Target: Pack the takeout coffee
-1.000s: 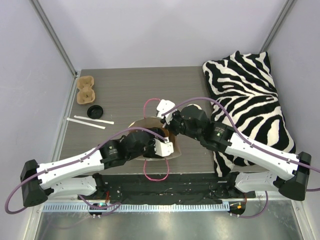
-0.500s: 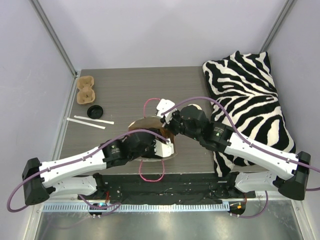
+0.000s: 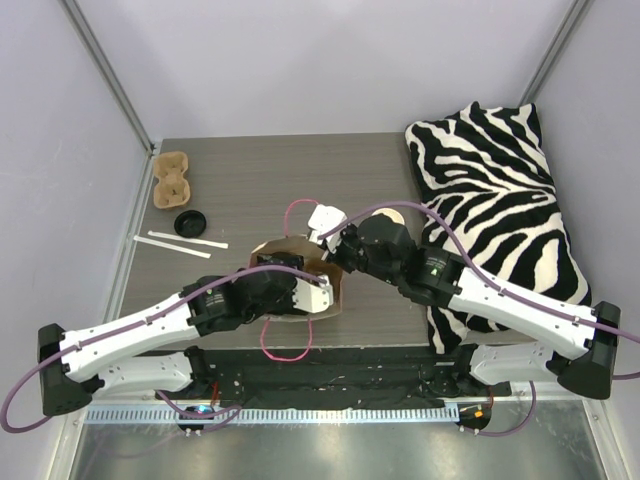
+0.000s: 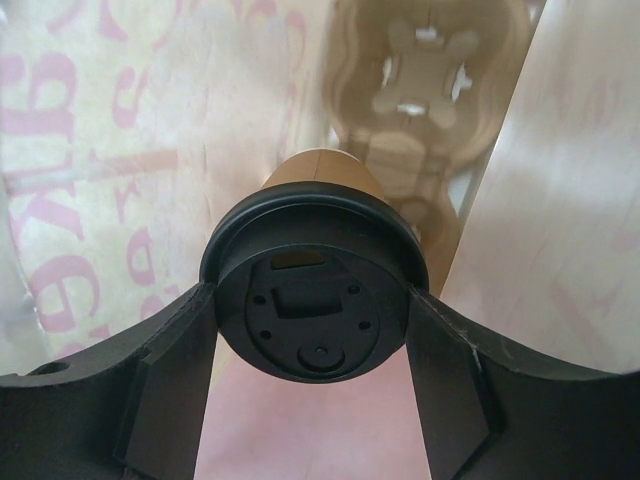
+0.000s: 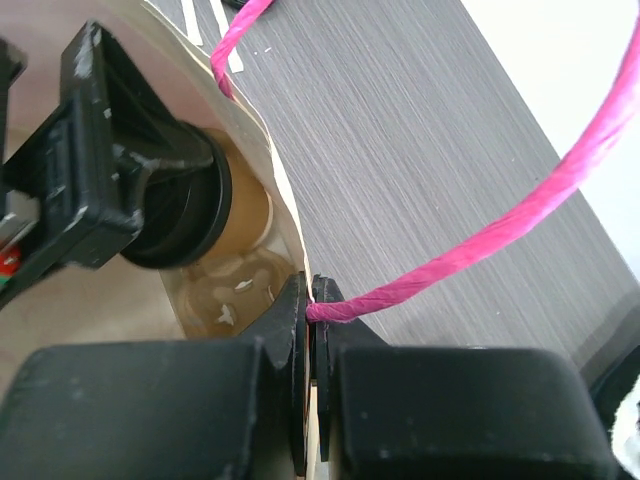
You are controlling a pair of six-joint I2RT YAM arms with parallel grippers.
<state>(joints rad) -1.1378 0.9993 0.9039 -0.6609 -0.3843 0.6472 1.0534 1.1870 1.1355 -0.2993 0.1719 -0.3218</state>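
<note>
The table (image 3: pixel 250 170) carried a striped cushion (image 3: pixel 490 190) along its right side, and both arms met at the paper bag (image 4: pixel 120 130) near the front edge. The step in hand looked like setting the coffee into the bag.

The right gripper (image 5: pixel 310 300) was clamped tight on the bag's rim, right at the root of a pink handle (image 5: pixel 480 240), pulling the mouth open. The left gripper (image 4: pixel 310 300) was inside the bag, its jaws closed against both sides of the black lid of a cup (image 4: pixel 320 170).

The bag held two things: the cup, gripped and pointing base-first into it, and a cardboard carrier (image 4: pixel 425 60) at its far end. Whether the cup's base had reached a socket could not be told.

The next move probably called for easing the cup down into one socket, keeping it in line. The jaws could then spread and draw back without catching the paper walls, while the right arm held the rim.

Well apart, at the table's left edge, lay a second carrier (image 3: pixel 171 180), empty. Just nearer were a loose black lid (image 3: pixel 189 222) and two white sticks (image 3: pixel 180 243).
</note>
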